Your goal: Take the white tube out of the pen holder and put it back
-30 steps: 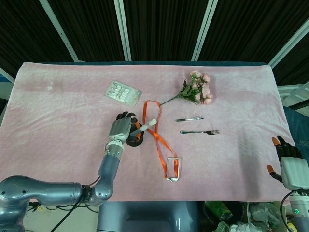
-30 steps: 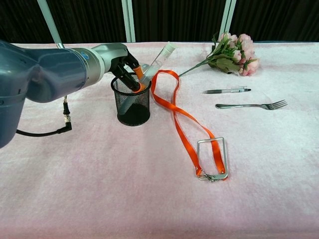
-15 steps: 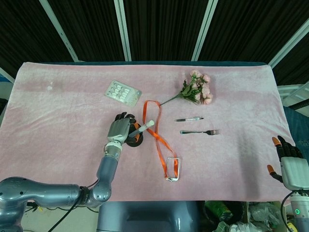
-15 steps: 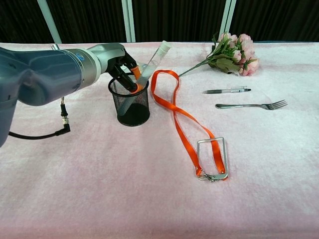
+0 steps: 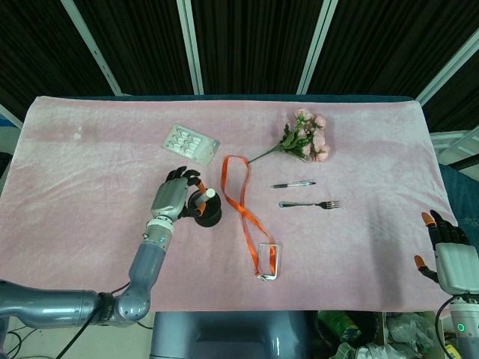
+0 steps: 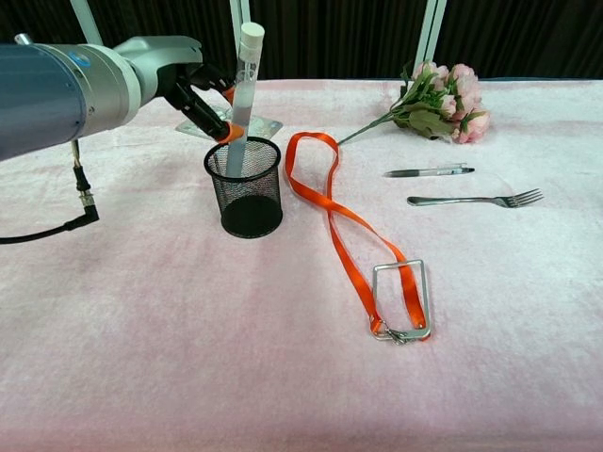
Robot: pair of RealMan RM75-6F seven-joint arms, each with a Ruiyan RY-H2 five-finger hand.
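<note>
1. Head view: the left hand (image 5: pixel 171 200) grips the white tube (image 5: pixel 204 200) with its fingers just beside the pen holder (image 5: pixel 207 216). The right hand (image 5: pixel 447 254) is off the worktop (image 5: pixel 97 172), fingers spread, holding nothing.
2. Chest view: the tube (image 6: pixel 242 94) stands nearly upright, cap up, lower end inside the mesh holder (image 6: pixel 244 186); a second ago it leaned right.
</note>
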